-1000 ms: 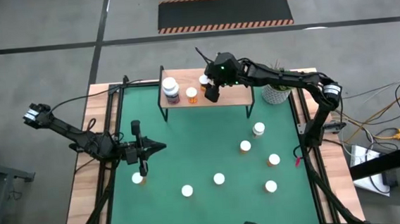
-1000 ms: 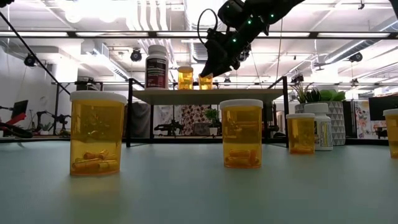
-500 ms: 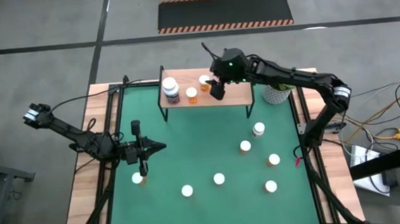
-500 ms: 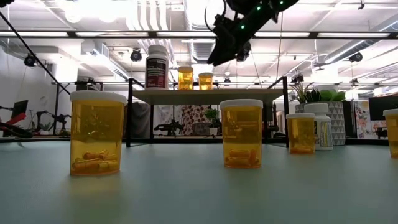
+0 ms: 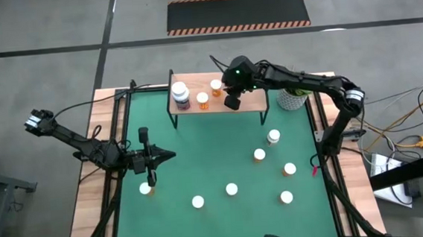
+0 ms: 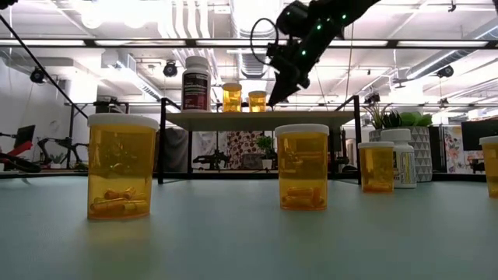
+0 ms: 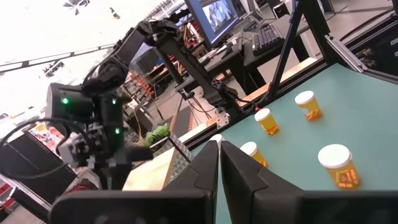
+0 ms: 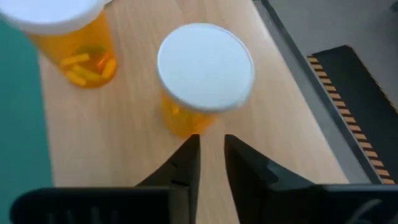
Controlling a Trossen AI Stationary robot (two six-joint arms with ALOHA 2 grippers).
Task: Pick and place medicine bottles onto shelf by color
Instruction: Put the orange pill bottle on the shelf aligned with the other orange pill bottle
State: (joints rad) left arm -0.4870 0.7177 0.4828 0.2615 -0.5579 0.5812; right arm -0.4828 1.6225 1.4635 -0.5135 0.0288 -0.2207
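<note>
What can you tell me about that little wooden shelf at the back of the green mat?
The shelf is a low, rectangular light-wood board on thin black metal legs, standing level at the far edge of the green mat. Three white-capped bottles stand on its left half: a larger white-and-dark bottle and two small orange bottles. The right gripper hangs above the board beside them, jaws nearly closed and empty.

Two orange bottles (image 8: pixel 202 81) on shelf (image 8: pixel 124 137); right end effector (image 8: pixel 211 155) fingers nearly together.
</note>
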